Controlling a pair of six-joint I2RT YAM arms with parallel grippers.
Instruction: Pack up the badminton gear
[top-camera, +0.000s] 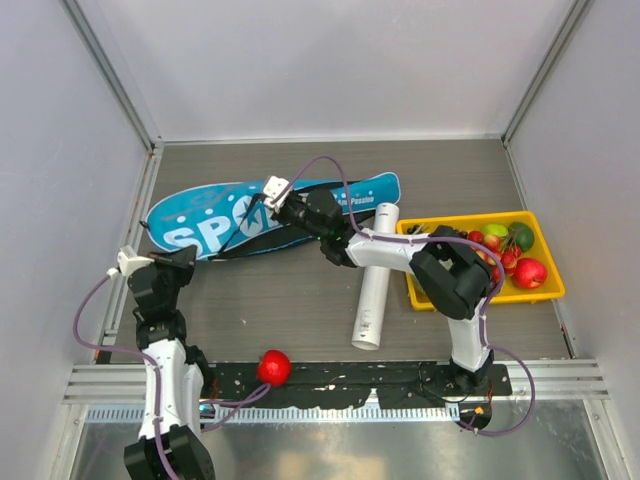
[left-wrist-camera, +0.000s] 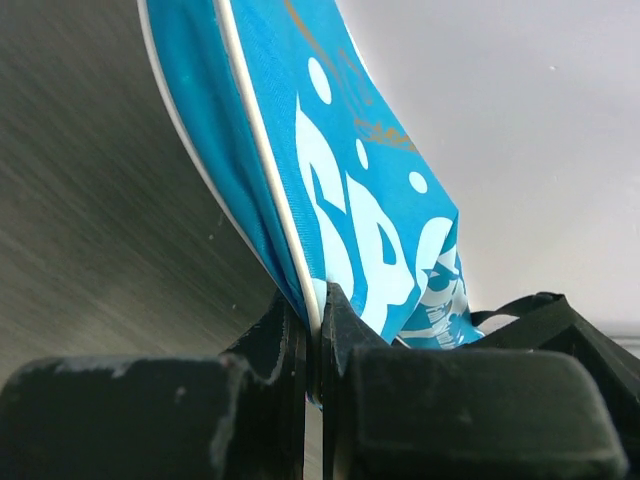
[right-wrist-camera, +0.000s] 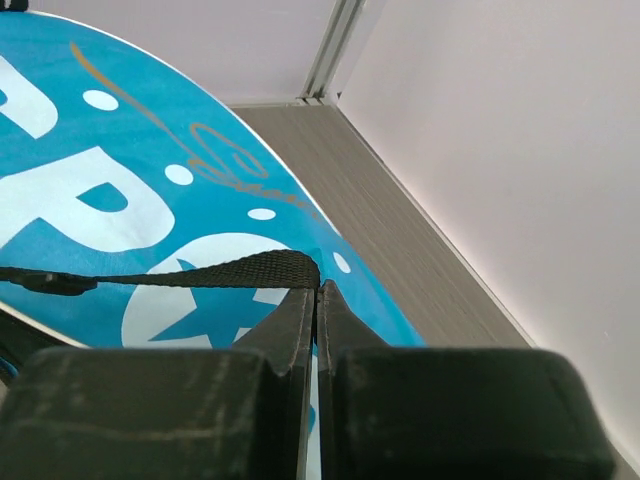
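The large blue "SPORT" racket bag (top-camera: 195, 228) is at the back left of the table, its near left edge held up off the table. My left gripper (top-camera: 188, 258) is at its near left edge. In the left wrist view this gripper (left-wrist-camera: 320, 296) is shut on the white-piped rim of the bag (left-wrist-camera: 340, 180), which rises from the jaws. My right gripper (top-camera: 283, 207) rests over the bag's middle. In the right wrist view it (right-wrist-camera: 317, 290) is shut on the bag's black strap (right-wrist-camera: 200, 270), above the printed blue fabric (right-wrist-camera: 120, 180). A long white tube (top-camera: 375, 290) lies on the table under the right arm.
A yellow tray (top-camera: 540, 292) of fruit stands at the right. A small red ball (top-camera: 274, 367) sits at the near edge between the arm bases. Walls close in the table on the left, back and right.
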